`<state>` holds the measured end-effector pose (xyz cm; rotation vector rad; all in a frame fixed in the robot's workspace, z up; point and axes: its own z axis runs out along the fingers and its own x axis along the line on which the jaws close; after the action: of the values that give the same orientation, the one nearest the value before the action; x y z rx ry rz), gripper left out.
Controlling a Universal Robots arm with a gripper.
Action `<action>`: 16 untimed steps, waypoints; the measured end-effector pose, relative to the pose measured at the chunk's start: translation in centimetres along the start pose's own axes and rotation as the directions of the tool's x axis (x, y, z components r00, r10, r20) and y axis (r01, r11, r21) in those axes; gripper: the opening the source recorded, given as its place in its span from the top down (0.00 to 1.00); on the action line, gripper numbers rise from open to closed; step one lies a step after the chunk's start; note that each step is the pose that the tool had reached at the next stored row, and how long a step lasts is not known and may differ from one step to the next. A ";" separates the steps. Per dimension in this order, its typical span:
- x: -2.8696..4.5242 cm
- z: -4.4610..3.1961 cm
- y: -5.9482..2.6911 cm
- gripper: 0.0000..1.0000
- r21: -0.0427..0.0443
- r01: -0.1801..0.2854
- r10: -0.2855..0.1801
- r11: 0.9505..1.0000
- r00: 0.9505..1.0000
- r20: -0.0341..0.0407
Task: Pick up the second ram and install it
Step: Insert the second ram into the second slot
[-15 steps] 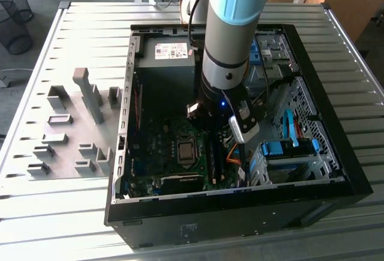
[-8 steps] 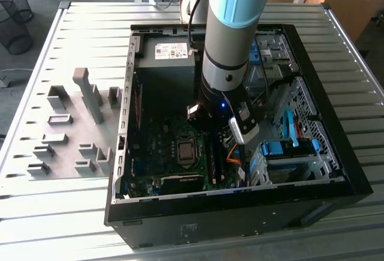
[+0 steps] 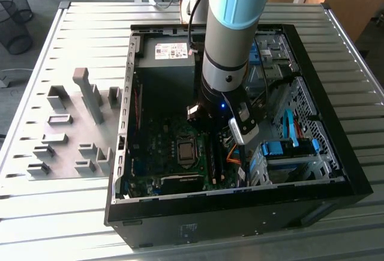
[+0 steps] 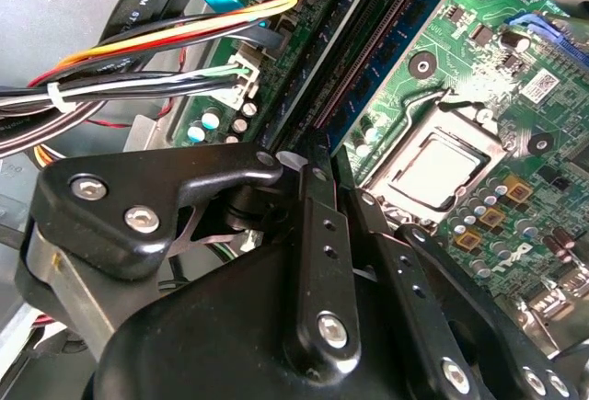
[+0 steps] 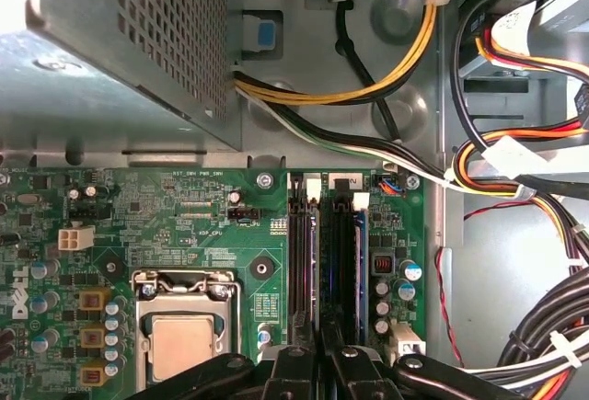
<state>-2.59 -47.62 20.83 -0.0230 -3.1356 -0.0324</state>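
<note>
The second ram (image 5: 315, 262) is a thin blue stick standing on edge in the second memory slot from the CPU socket. Its face with dark chips shows in the second wrist view (image 4: 373, 97). One end of it runs into the narrow gap between my black fingers. My gripper (image 5: 319, 359) (image 4: 339, 193) is shut on that end, low over the motherboard (image 5: 184, 207). In the exterior view, my gripper (image 3: 210, 144) reaches down inside the open computer case (image 3: 336, 171) at the slots. Another blue stick (image 5: 362, 262) sits in a slot further from the socket.
The CPU socket (image 5: 184, 336) lies right beside the slots. Bundled cables (image 5: 515, 170) (image 4: 138, 60) crowd the other side. The power supply (image 3: 168, 54) fills the case's far end. Light-blue drive brackets (image 3: 288, 147) stand at the exterior view's right, and a grey parts tray (image 3: 72, 129) at its left.
</note>
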 end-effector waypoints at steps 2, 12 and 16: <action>0.00 0.00 0.00 0.86 0.000 0.000 0.000 1.000 1.000 0.000; -0.01 -0.38 0.01 0.79 0.000 0.000 0.000 1.000 1.000 0.000; 0.00 -2.03 0.04 0.79 0.000 0.000 0.000 1.000 1.000 0.000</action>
<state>-2.58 -47.62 22.87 -0.0229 -3.1355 -0.0324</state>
